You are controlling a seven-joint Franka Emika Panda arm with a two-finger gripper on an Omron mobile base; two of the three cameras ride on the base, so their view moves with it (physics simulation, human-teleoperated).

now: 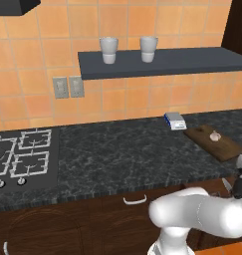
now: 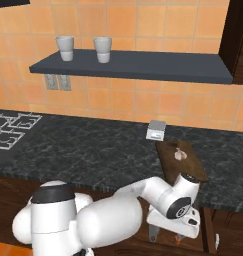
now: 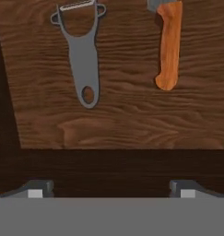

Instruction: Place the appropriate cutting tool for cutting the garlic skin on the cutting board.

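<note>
Right now I see the knife (image 3: 168, 46) lying flat on a brown wood-grain surface (image 3: 132, 120) in my hand view, its orange handle running down the frame and just a sliver of grey blade cut off at the top edge. Beside it, apart and to its left in that view, lies a grey peeler (image 3: 83, 55), blade end up, with a hole near the bottom of its handle. Neither tool touches the other.

My gripper (image 3: 111, 189) hangs above that surface with the fingertips (image 3: 37, 189) set wide apart and nothing between them (both tools sit well clear of the tips).

Up on the dark speckled counter (image 1: 117, 154), the board (image 1: 227, 147) lies flat near the front edge, and the garlic (image 1: 215, 135) rests on it, toward its back half. Just behind the board, near the tiled wall, stands a small blue-and-white box (image 1: 175, 120).

From the right base view, the arm is folded low in front of the counter, with the hand below the counter edge, under the board (image 2: 179, 162).

Farther off, a stove (image 1: 20, 154) occupies the counter's left end, and two pale cups (image 1: 108, 50) stand on a dark shelf (image 1: 157, 62) above.
</note>
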